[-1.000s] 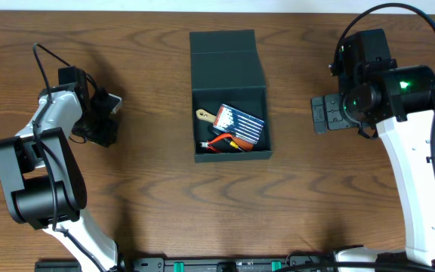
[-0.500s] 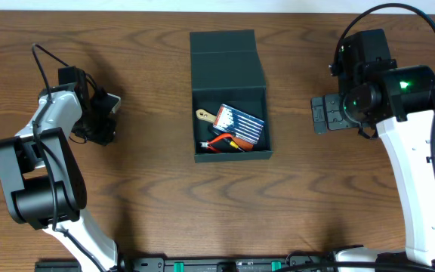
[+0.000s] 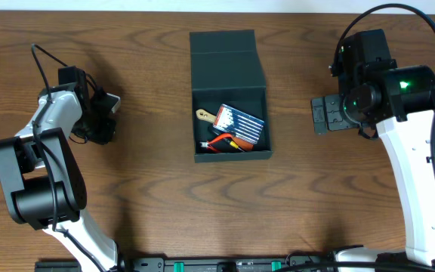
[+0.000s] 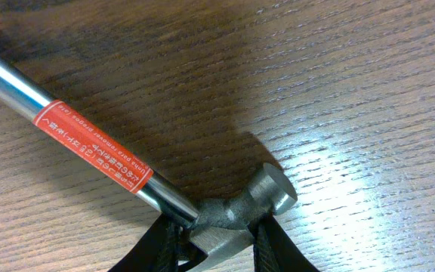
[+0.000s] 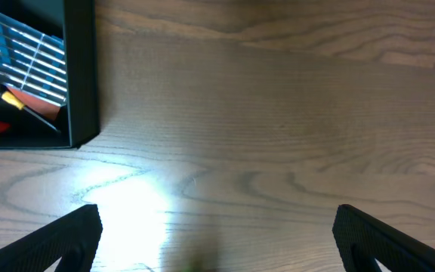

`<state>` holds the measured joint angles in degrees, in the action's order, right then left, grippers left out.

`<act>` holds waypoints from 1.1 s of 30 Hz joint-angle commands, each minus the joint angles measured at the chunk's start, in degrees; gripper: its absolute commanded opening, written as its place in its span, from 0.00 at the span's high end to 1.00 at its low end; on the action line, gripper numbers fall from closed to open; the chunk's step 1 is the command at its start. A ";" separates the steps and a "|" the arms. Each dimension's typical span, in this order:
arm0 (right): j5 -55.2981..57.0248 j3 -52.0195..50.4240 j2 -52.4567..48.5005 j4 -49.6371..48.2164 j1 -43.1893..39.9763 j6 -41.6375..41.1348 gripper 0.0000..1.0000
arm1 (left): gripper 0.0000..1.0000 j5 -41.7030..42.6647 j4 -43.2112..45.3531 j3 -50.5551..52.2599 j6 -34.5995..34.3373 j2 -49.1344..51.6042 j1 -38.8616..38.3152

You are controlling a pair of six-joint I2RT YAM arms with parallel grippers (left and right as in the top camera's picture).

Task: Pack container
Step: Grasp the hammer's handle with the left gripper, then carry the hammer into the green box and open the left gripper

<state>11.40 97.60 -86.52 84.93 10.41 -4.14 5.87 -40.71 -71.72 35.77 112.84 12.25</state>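
The box [image 3: 228, 60] sat open on the table [image 3: 149, 189], lid folded back. It held a striped blue pack [image 3: 242, 123] and a red-handled tool [image 3: 221, 141]. Well left of the box, your left fingers [image 4: 282, 253] were clamped on the hammer [image 4: 89, 136] at its head, handle slanting away. Right of the box, your right fingers [image 5: 51, 242] hung spread, empty.

The left arm [image 3: 47, 121] and right arm [image 3: 421, 181] have white shells and black, rounded joints. A green light [image 3: 406, 85] glows on the black drum [image 3: 387, 94] behind the right hand [image 3: 321, 115], under a thick black cable [image 3: 387, 7]. A thinner cable [image 3: 35, 50] runs behind the left hand [image 3: 104, 125]. The fingers [image 5: 59, 238] are matte black wedges.
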 commanded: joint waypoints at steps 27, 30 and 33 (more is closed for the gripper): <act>0.63 -0.02 -0.04 -2.64 -0.37 -0.94 0.01 | 0.94 5.05 -12.33 -3.28 -8.04 -24.59 -16.09; 0.66 -0.02 -0.04 -2.73 -0.37 -0.94 0.01 | 0.94 5.05 -14.16 -3.28 -8.00 -27.74 -20.06; 0.66 -0.02 -0.04 -3.28 -0.37 -0.94 0.01 | 0.94 5.05 -14.78 -3.28 -4.68 -29.99 -25.14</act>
<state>11.42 97.60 -86.52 82.15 10.41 -4.14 10.37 -55.00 -73.93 28.53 84.86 -8.99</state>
